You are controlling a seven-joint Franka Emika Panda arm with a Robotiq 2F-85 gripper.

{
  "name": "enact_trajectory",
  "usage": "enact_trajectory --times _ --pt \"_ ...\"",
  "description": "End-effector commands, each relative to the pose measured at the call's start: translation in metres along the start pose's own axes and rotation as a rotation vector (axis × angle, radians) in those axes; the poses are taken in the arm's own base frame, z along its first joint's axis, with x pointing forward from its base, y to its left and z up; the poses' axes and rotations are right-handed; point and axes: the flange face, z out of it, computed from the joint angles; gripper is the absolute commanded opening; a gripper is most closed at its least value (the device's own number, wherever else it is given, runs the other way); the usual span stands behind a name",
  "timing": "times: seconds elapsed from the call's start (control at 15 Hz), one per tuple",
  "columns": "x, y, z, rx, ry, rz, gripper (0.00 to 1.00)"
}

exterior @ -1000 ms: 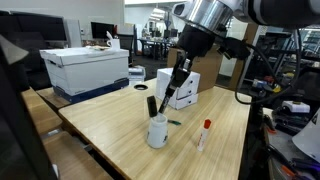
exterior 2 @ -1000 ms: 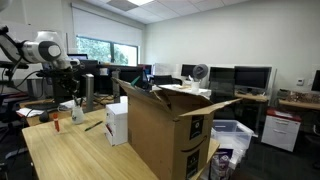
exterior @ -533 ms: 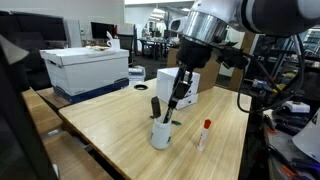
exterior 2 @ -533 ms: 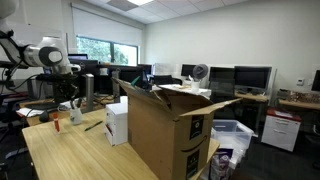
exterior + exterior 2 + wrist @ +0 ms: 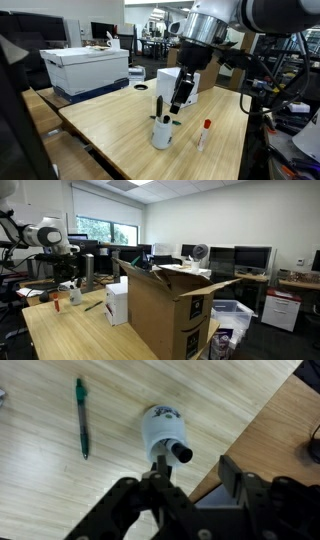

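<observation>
Briefly, from left to right in an exterior view: a white lidded storage box (image 5: 85,68) sits at the far left end of the wooden counter (image 5: 105,130), well apart from the working area. Near the counter's middle stands a white mug (image 5: 160,134), upright, with a black marker (image 5: 160,106) standing upright inside it, its upper part rising clear of the rim. Just to the right of the marker and above the mug hangs the gripper (image 5: 176,105), angled downward. A green pen (image 5: 176,122) lies flat on the counter just beside the mug. Further right stands a red-capped marker (image 5: 204,133), apart from the mug. A white carton (image 5: 181,85) stands behind the gripper.

In the wrist view, same order: the green pen (image 5: 82,417) lies at left on the bare counter (image 5: 40,470); the mug (image 5: 160,430) is at centre with the marker (image 5: 178,451) in it; the gripper (image 5: 195,473) is directly over them.

Gripper state: jaws parted about halfway, one finger close beside the marker's top, the other well clear. Nothing is clamped between them.
</observation>
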Motion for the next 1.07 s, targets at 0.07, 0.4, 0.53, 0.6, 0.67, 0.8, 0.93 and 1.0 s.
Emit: enact_trajectory --times 0.07,0.4,0.53,0.6,0.67,0.8,0.93,1.0 --pt "-0.014 0.013 -0.017 -0.028 0.014 0.038 0.93" --pt "-0.055 0.053 0.002 -0.076 -0.052 0.138 1.00" --pt "-0.066 0.060 0.010 -0.089 -0.087 0.156 1.00" --pt "-0.072 0.061 0.016 -0.087 -0.113 0.159 1.00" --pt "-0.077 0.060 0.022 -0.085 -0.137 0.157 1.00" --pt "-0.085 0.057 0.035 -0.099 -0.192 0.154 1.00" --pt "-0.093 0.054 0.045 -0.111 -0.249 0.150 1.00" --pt "-0.095 0.052 0.047 -0.110 -0.265 0.148 1.00"
